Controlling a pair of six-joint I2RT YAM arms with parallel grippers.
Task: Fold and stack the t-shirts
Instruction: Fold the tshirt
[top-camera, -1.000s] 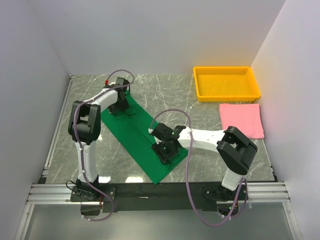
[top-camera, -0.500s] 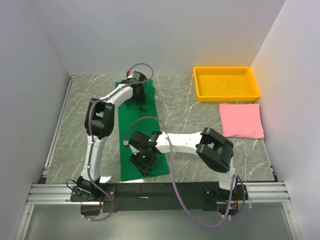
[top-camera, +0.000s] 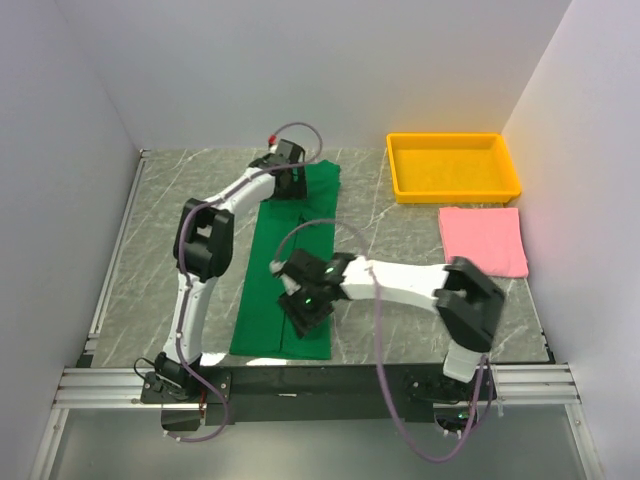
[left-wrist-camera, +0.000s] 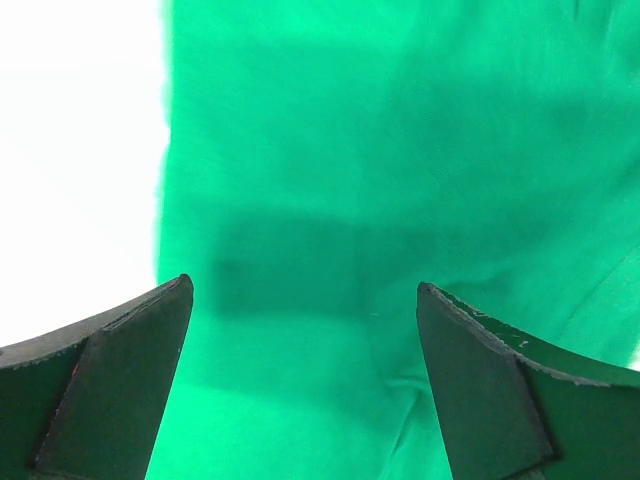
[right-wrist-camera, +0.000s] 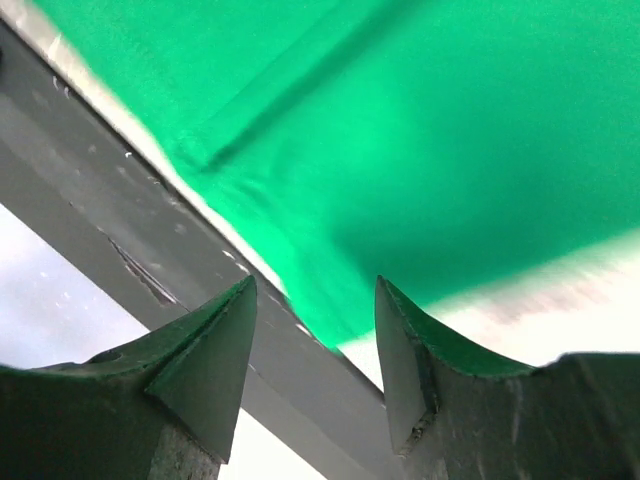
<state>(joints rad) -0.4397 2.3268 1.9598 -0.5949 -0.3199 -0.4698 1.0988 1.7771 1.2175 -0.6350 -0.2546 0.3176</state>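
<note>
The dark green t-shirt (top-camera: 262, 290) lies as a long folded strip from the table's far middle to its near edge. My left gripper (top-camera: 290, 183) is over its far end, open, with green cloth (left-wrist-camera: 400, 150) flat under the spread fingers (left-wrist-camera: 120, 380) and nothing between them. My right gripper (top-camera: 303, 318) hovers over the shirt's near part, open and empty (right-wrist-camera: 315, 285). A near corner of the green cloth (right-wrist-camera: 450, 120) lies just beyond its fingertips. The pink t-shirt (top-camera: 483, 240) lies folded flat at the right.
A yellow tray (top-camera: 458, 193) stands at the back right, behind the pink shirt. The dark front rail of the table (right-wrist-camera: 120, 230) runs just under my right gripper. White walls close in the table on three sides.
The green shirt has swung from a diagonal to nearly lengthwise: its far end went right with my left gripper, its near end went left. My right gripper moved left, then slightly back right.
</note>
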